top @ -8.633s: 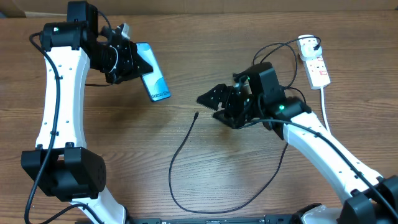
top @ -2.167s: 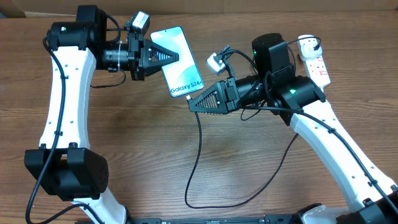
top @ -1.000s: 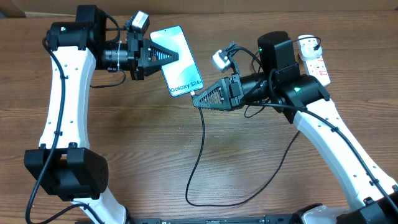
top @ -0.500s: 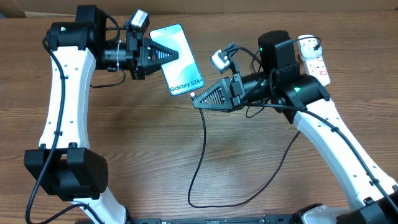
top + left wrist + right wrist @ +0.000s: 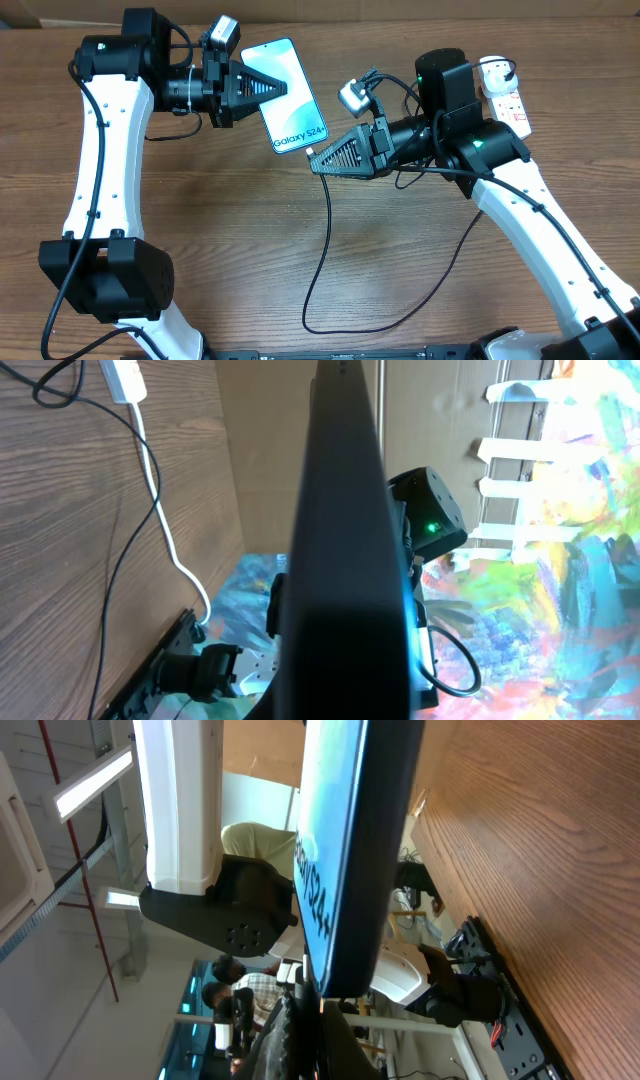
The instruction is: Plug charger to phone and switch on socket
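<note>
My left gripper is shut on the phone and holds it above the table, screen up, the "Galaxy S24+" end pointing down-right. In the left wrist view the phone shows edge-on as a dark bar. My right gripper is shut on the connector tip of the charger. The tip sits right at the phone's lower end, and I cannot tell whether it is seated. In the right wrist view that end of the phone meets my fingers. The socket lies at the far right.
The black charger cable hangs from the right gripper, loops over the wooden table near the front edge and runs back right. The socket's thick white cord trails towards the front beside the right arm. A cardboard wall stands at the back.
Long before, the phone was tilted low and the connector tip lay on the table. In the last two seconds the right gripper rose to the phone's lower end. The last half second shows no movement.
</note>
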`<state>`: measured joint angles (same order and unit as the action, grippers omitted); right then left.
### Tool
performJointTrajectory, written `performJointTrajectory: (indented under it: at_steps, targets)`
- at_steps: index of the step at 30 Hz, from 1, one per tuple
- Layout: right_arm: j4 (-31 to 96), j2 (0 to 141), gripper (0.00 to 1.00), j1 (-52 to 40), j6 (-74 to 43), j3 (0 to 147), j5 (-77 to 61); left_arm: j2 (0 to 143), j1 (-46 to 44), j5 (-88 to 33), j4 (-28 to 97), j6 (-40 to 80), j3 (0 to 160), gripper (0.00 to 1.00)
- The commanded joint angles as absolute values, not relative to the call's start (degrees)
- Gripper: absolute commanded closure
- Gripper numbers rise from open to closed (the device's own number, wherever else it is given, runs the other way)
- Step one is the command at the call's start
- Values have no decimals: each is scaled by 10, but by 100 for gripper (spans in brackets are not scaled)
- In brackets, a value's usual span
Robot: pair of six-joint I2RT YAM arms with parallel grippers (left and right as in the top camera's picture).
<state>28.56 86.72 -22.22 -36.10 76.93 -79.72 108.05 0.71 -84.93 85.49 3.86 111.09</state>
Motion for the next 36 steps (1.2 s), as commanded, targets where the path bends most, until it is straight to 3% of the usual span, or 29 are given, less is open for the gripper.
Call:
performJointTrajectory:
  at_steps: [1, 36]
  targets:
    - [283, 862, 96, -221, -363, 772, -802, 1075, 3, -898, 852, 23, 1119, 96]
    - [232, 862, 96, -239, -407, 772, -780, 1075, 3, -904, 848, 21, 1119, 96]
